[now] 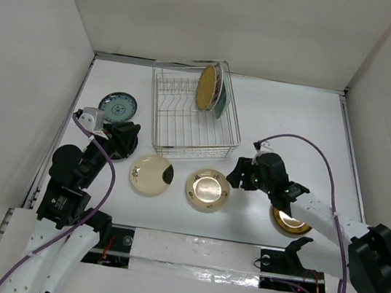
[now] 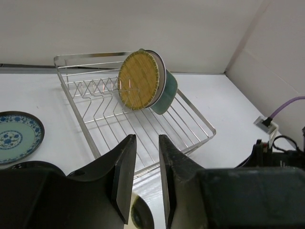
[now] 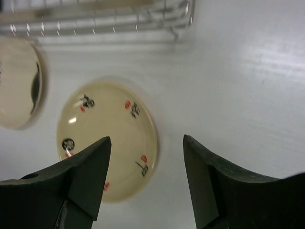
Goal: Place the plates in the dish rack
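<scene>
The wire dish rack [image 1: 184, 126] stands at the back middle. A woven yellow plate [image 1: 206, 87] and a pale green plate [image 1: 221, 100] stand upright in its far right end; both show in the left wrist view [image 2: 137, 81]. A cream plate with a dark patch [image 1: 151, 174] and a cream-white plate with red marks [image 1: 208, 190] lie flat in front of the rack. A blue-patterned plate [image 1: 118, 105] lies at the left. My left gripper [image 1: 126, 138] is slightly open and empty. My right gripper [image 1: 239, 174] is open over the red-marked plate's right edge [image 3: 107, 143].
A dark-and-gold plate [image 1: 289, 221] lies at the right, partly under my right arm. White walls close in the table on the left, back and right. A purple cable [image 1: 313, 146] arcs above the right arm.
</scene>
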